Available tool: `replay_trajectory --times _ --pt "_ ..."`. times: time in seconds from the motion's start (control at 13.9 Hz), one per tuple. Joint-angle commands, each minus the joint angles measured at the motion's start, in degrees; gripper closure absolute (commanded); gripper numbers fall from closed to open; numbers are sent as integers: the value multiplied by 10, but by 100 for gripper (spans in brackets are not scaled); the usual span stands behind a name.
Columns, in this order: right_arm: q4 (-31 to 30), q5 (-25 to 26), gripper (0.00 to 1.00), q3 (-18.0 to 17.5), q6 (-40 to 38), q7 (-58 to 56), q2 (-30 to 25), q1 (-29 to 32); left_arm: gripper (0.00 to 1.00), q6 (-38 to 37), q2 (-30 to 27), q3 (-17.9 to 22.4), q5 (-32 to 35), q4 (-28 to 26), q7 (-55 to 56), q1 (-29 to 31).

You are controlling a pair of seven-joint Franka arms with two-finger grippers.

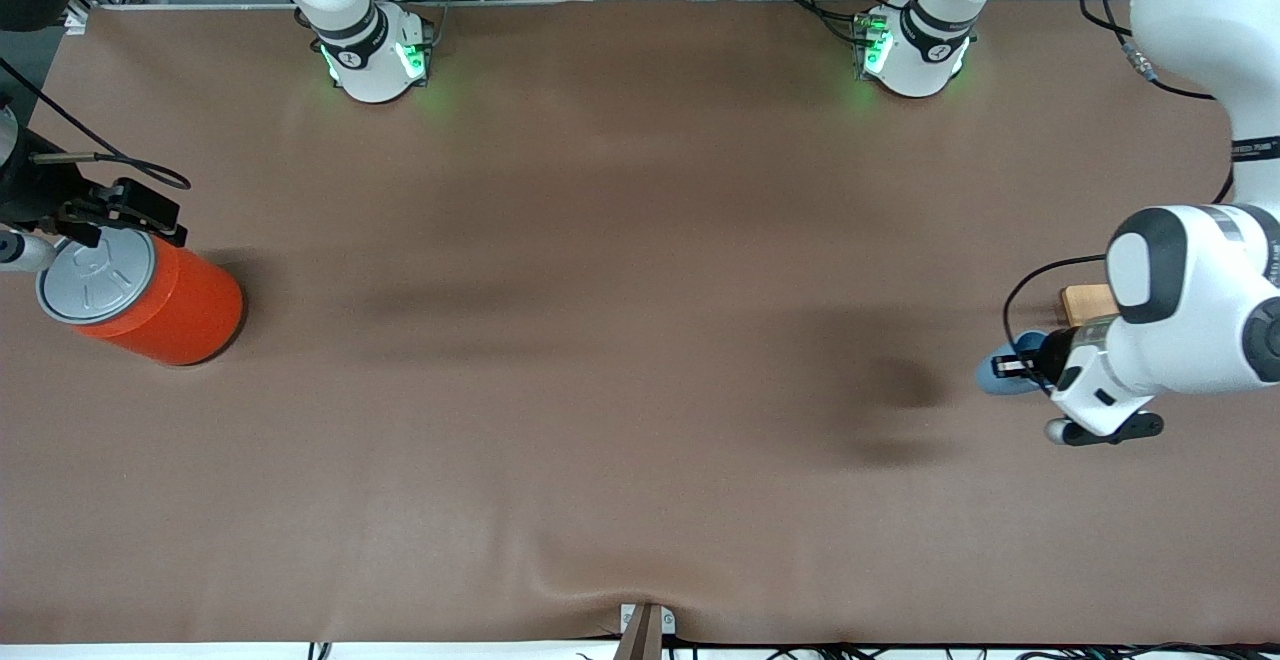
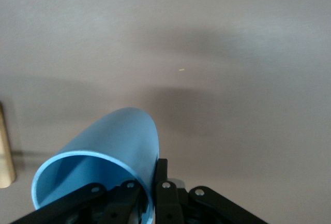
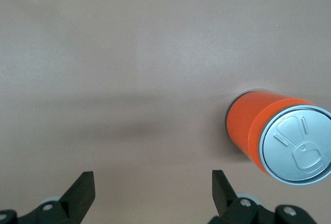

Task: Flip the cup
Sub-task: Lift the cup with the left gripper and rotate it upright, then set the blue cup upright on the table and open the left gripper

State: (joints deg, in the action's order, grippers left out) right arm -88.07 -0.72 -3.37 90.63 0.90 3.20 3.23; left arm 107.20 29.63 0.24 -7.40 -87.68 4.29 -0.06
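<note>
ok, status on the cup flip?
Left claw shut on cup, held tilted over the table. Right claw open, waiting beside orange can. Nothing in the way.

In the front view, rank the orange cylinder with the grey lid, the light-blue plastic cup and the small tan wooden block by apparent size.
1. Orange cylinder with grey lid, clearly largest.
2 and 3. Light-blue plastic cup in the left gripper and tan wooden block: both partly hidden by the arm, so unranked.

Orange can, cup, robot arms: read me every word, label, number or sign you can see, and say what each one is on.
None can be read.
Orange can: its grey lid bears embossed pull-tab shapes only, no letters.
Left arm: a small dark line of print, too small to read.
Light-blue cup in the left hand: plain.
</note>
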Motion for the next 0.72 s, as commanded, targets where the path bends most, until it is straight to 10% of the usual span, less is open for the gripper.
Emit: replay_trajectory --times 0.0,0.65 --pt "7 -2 0 -1 2 3 2 -5 100 65 -30 -8 12 -81 1 10" --pt "6 -1 0 -1 1 4 2 -5 100 170 -39 -13 12 -168 10 -13"
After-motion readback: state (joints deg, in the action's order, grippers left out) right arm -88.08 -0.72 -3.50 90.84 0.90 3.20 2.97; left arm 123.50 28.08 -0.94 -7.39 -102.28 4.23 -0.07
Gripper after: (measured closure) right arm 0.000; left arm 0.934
